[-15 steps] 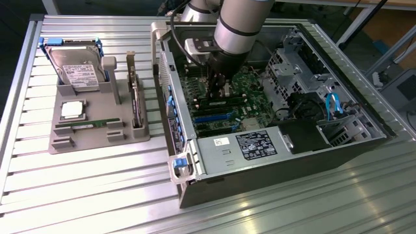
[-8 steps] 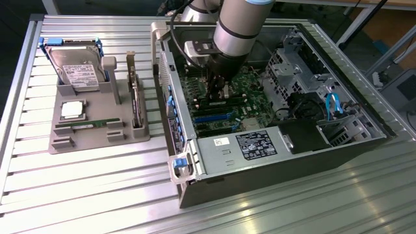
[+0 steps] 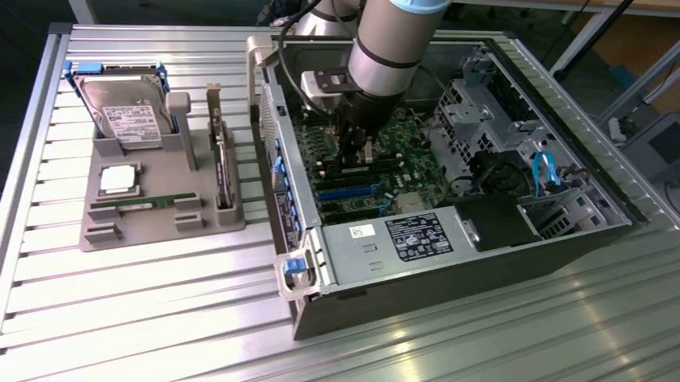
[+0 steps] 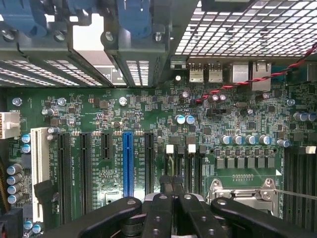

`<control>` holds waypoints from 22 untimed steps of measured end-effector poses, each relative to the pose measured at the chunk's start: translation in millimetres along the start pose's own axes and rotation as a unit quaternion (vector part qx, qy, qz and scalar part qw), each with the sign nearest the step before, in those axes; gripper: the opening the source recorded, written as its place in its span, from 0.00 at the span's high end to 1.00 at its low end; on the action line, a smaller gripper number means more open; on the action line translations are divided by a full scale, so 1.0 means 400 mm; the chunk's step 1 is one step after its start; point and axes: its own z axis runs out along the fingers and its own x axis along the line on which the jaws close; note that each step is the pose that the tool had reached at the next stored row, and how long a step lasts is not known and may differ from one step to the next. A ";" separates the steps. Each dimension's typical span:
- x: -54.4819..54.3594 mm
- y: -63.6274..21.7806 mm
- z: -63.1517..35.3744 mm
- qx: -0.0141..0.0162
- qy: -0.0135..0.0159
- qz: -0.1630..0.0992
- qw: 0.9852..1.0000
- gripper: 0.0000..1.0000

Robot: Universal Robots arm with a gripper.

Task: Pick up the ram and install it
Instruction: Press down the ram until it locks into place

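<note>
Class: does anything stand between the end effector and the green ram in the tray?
Yes. The end effector sits inside the computer case; the case's side wall and the upright expansion card stand between it and the ram.

One open computer case [image 3: 467, 239] sits on the table [image 3: 159, 318], one motherboard [image 3: 372, 171] inside it. One grey parts holder [image 3: 159, 227] carries one hard drive [image 3: 127, 111], one silver processor [image 3: 117, 180], one green ram stick [image 3: 143, 204], one upright expansion card [image 3: 221, 171]. One robot arm [image 3: 388, 48].
</note>
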 end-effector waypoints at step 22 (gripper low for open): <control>0.002 0.000 0.007 0.000 0.000 0.000 1.000 0.90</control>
